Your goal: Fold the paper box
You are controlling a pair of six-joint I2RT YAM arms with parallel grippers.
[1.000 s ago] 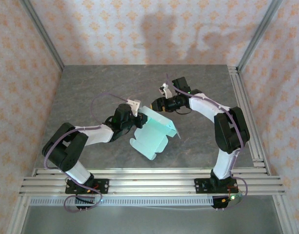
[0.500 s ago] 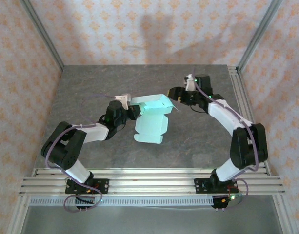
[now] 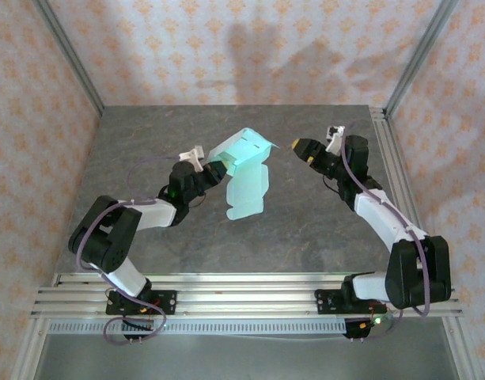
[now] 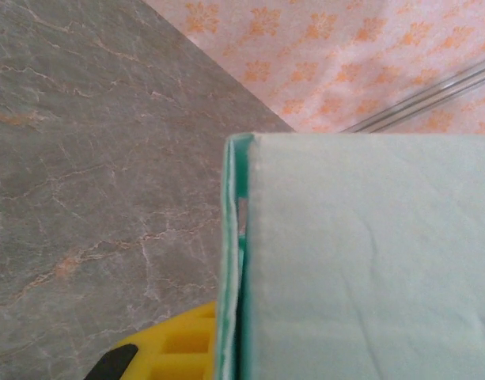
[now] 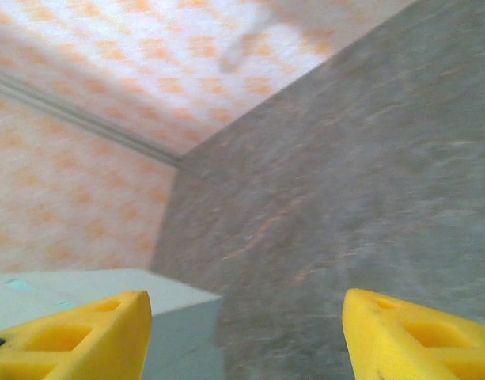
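Grey table (image 3: pixel 147 134), walls far, left and right | paper box (image 3: pixel 246 178) raised, long axis far-near | left gripper (image 3: pixel 217 168) clamps its left edge | right gripper (image 3: pixel 304 147) wide, empty

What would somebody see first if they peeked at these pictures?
The pale mint-green paper box, partly folded, stands out in the middle of the grey table. The left gripper is shut on the box's left edge. The right gripper, with yellow fingers, is open and empty just to the box's right, not touching it.
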